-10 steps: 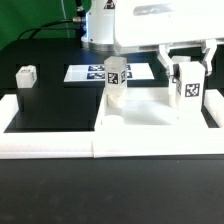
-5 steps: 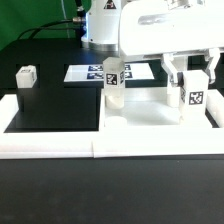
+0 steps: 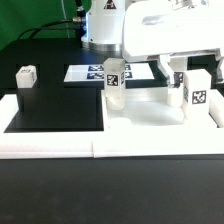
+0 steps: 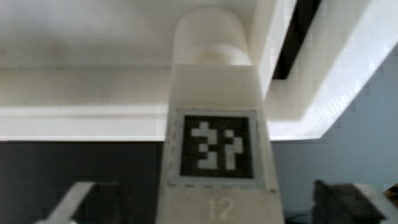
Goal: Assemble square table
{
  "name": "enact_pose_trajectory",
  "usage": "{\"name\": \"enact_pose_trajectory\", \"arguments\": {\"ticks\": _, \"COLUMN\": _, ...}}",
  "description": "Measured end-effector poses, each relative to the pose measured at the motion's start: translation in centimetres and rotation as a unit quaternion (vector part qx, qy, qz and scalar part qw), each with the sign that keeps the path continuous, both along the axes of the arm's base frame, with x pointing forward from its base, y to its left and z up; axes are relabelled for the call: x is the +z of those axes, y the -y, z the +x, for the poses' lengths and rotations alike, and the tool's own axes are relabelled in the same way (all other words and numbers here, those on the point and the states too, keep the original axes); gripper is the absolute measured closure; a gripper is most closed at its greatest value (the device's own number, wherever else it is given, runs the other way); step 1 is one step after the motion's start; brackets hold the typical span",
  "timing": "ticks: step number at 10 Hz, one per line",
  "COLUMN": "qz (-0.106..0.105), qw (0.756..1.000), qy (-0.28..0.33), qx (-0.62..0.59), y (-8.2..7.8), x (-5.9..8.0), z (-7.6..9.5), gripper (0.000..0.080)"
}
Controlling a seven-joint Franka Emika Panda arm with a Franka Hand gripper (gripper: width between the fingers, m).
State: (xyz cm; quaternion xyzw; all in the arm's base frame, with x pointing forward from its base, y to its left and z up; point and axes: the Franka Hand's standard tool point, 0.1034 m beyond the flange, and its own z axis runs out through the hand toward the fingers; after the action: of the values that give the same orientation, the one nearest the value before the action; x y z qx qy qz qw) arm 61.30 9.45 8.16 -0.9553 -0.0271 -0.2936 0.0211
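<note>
Okay, gripper (image 3: 196, 78) spread, hanging over the tabletop on the exterior view's right. It straddles a leg (image 3: 197, 90). Wrist view: both fingers (image 4: 82, 200) stand clear of the leg's sides with a gap on each side, so no pinch and nothing held.

The leg is upright with its long axis vertical, base on the tabletop (image 3: 150, 118), top up between the fingers. Its tag face points at the exterior camera. In the wrist view the same leg runs lengthwise away from the camera toward the white panel, tag facing the lens.

The second leg (image 3: 115, 82) is also upright, long axis vertical, tag to the exterior camera. It stands at the tabletop's far corner on the exterior view's left, well apart from the first.

The tabletop lies flat on the black table (image 3: 50, 105), its near edge along the low white wall (image 3: 60, 148); can't tell if they touch.

The third leg (image 3: 26, 76) sits alone on the table far to the exterior view's left. It looks short and blocky; axis unclear.

The marker board (image 3: 80, 72) lies flat behind the second leg.
</note>
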Motion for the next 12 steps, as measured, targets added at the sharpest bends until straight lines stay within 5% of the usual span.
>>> {"name": "enact_pose_trajectory", "arguments": {"ticks": 1, "qz": 0.0, "qw": 1.0, "qy": 0.0, "qx": 0.0, "y": 0.0, "x": 0.0, "z": 0.0, "gripper": 0.0178}}
{"name": "enact_pose_trajectory", "arguments": {"ticks": 2, "qz": 0.0, "qw": 1.0, "qy": 0.0, "qx": 0.0, "y": 0.0, "x": 0.0, "z": 0.0, "gripper": 0.0158}}
{"name": "enact_pose_trajectory", "arguments": {"ticks": 7, "qz": 0.005, "qw": 0.999, "qy": -0.034, "qx": 0.005, "y": -0.5, "x": 0.3, "z": 0.1, "gripper": 0.015}}
{"name": "enact_pose_trajectory", "arguments": {"ticks": 10, "qz": 0.01, "qw": 0.998, "qy": -0.06, "qx": 0.004, "y": 0.5, "x": 1.9, "z": 2.7, "gripper": 0.015}}
{"name": "enact_pose_trajectory", "arguments": {"ticks": 12, "qz": 0.023, "qw": 0.99, "qy": -0.142, "qx": 0.006, "y": 0.6, "x": 1.3, "z": 2.7, "gripper": 0.015}}
